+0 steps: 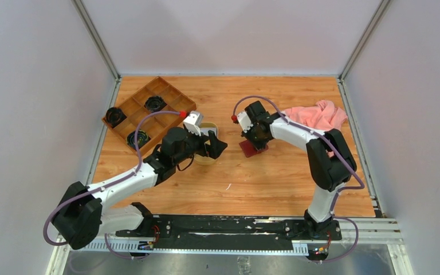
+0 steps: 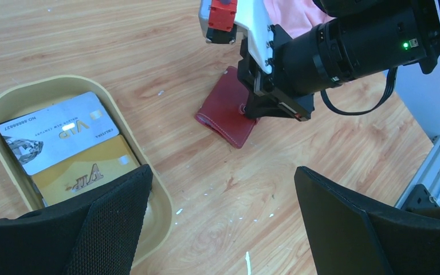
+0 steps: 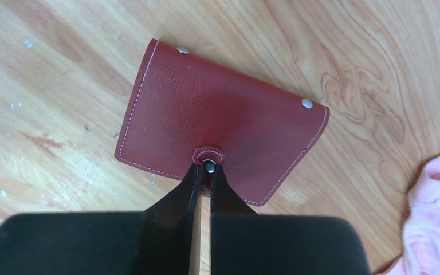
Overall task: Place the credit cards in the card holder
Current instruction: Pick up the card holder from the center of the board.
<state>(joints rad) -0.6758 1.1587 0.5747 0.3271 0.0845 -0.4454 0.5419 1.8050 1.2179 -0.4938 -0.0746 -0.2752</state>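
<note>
A dark red leather card holder (image 3: 223,114) lying shut on the wooden worktop (image 3: 63,86), right gripper (image 3: 208,169) with jaws pinched on its snap tab, greyish-white and gold plastic credit cards (image 2: 63,132) overlapping in an oval tan tray (image 2: 46,81), left gripper (image 2: 222,177) beside the tray, jaws spread wide, holding nothing

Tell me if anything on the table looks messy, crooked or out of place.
Small white flecks litter the table near the tray, a pink cloth lies crumpled at the far right, and the compartmented box sits skewed to the table's edges.
</note>
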